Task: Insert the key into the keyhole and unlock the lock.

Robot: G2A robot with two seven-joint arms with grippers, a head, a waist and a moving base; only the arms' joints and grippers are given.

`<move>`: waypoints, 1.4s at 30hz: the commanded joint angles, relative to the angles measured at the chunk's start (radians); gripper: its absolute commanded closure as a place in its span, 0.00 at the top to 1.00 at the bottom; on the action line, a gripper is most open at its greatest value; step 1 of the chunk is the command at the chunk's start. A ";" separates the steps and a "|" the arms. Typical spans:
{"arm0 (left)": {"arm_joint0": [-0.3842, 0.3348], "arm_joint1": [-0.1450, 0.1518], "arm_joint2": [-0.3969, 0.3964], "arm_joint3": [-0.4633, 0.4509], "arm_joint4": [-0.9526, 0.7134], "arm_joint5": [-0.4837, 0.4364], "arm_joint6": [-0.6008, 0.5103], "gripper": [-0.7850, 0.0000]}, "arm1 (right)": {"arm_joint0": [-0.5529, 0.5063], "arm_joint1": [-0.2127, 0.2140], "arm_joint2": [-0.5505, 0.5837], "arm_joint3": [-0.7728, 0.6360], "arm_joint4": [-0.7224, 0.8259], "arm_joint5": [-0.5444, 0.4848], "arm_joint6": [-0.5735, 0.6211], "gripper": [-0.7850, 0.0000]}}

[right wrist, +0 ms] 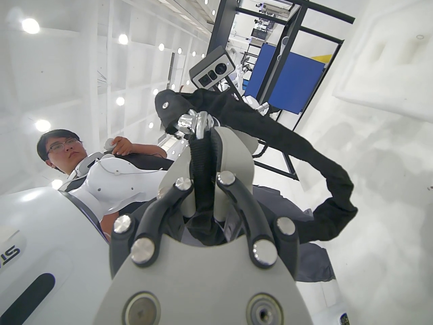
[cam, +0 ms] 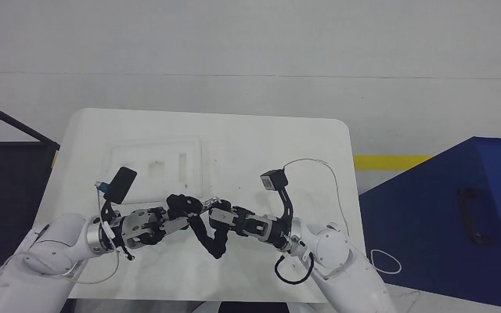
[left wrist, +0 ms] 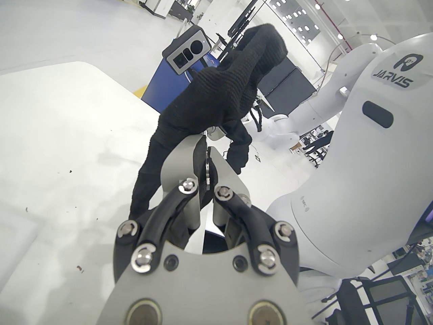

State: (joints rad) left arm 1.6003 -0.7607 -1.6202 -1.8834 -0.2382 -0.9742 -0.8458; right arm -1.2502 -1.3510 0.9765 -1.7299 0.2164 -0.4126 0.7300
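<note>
Left side: the left fingers (left wrist: 177, 162) are pinched shut on the key (left wrist: 207, 170), a thin dark blade held edge-on, tip pointing out past them.
Right side: the right fingers (right wrist: 233, 150) are clamped on the lock (right wrist: 203, 170) by its black sleeve. Its chrome head (right wrist: 194, 123) sits just beyond their tips.
Cable: loops away from the right fingers, above the tabletop (cam: 274, 141).
Step, as I judge it: bringing key tip to keyhole; I cannot tell whether it has entered.
Doing it well: hold the head steady, line the blade with its axis, push straight, turn only once seated.
Risk: the soft sleeve may let the head swivel.
</note>
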 commanded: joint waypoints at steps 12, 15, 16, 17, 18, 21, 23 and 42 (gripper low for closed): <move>0.008 -0.050 -0.090 -0.184 0.571 -0.038 0.403 0.00 | -0.018 0.006 0.008 -0.032 -0.012 0.028 -0.033 0.00; 0.031 -0.059 -0.097 -0.222 0.827 -0.038 0.594 0.00 | -0.021 0.006 0.005 -0.031 -0.010 0.029 -0.038 0.00; 0.039 -0.059 -0.098 -0.229 0.920 -0.038 0.665 0.00 | -0.021 0.007 0.004 -0.030 -0.010 0.030 -0.040 0.00; 0.053 -0.060 -0.093 -0.226 1.003 -0.038 0.741 0.00 | -0.022 0.007 0.003 -0.030 -0.008 0.029 -0.041 0.00; 0.064 -0.059 -0.089 -0.223 1.083 -0.038 0.816 0.00 | -0.022 0.007 0.002 -0.030 -0.008 0.030 -0.042 0.00; 0.089 -0.053 -0.085 -0.210 1.346 -0.038 1.031 0.00 | -0.022 0.008 0.001 -0.031 -0.007 0.031 -0.046 0.00; 0.102 -0.049 -0.087 -0.193 1.503 -0.038 1.169 0.00 | -0.023 0.008 0.000 -0.033 -0.005 0.032 -0.047 0.00; 0.165 -0.054 -0.085 -0.166 1.965 0.237 1.565 0.00 | -0.041 0.011 -0.010 -0.052 -0.012 0.046 -0.078 0.00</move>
State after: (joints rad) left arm 1.7585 -0.8143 -1.7071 -2.0421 1.7015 -0.7882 0.7104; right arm -1.2906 -1.3400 0.9666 -1.7821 0.2044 -0.3672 0.6526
